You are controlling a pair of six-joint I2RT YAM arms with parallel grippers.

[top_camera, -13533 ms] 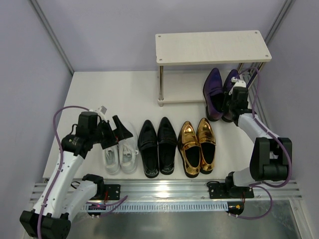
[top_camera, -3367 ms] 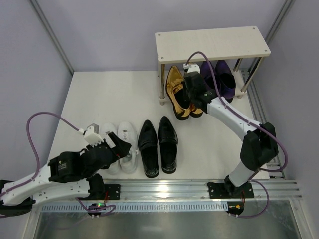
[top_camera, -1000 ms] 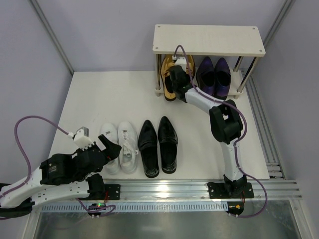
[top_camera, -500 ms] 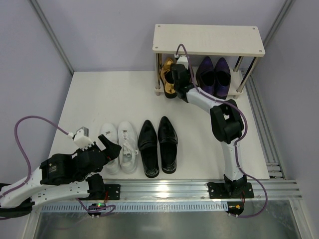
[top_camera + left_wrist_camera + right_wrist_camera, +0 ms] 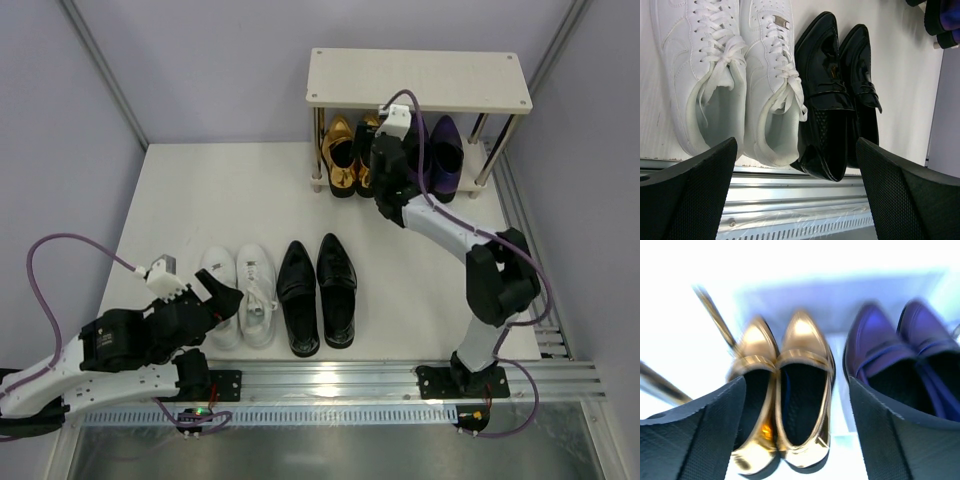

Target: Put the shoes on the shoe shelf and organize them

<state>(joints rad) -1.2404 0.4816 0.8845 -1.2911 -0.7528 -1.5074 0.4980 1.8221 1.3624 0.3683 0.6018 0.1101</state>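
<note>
Right gripper jaws spread, empty | gold loafers sat on shoe shelf lower board beside purple loafers | I judged: withdraw straight, clearing the heels | left gripper spread, empty, near white sneakers.
</note>
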